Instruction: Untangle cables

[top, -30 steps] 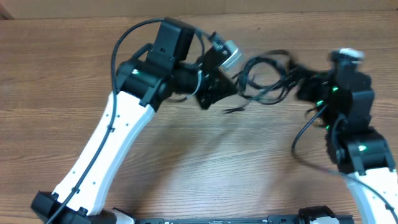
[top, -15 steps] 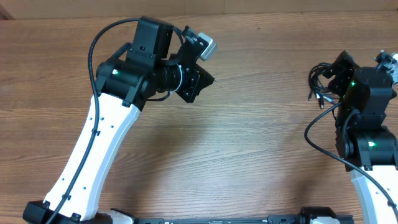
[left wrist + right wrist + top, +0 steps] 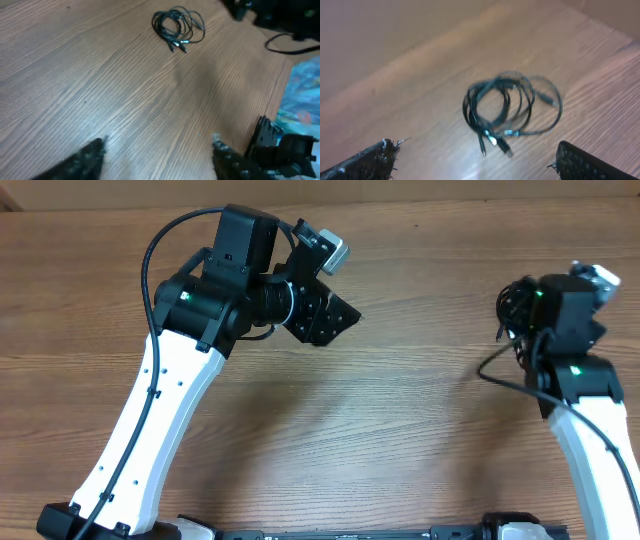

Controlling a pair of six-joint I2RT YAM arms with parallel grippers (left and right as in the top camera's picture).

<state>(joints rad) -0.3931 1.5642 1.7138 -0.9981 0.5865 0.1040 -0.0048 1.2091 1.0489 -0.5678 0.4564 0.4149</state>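
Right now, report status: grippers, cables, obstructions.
Left gripper open, empty. Right gripper open, empty. Cables in one tangled coil, neither gripper touching. Nothing seen in the way.

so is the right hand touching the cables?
Apart. Right wrist view: cables lie on the table, bare wood between them and the open fingers of the right hand.

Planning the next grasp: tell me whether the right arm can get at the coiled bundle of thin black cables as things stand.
Probably yes. The right gripper is open, and the coiled bundle of thin black cables lies on the bare wooden table straight ahead of it, with nothing between them.
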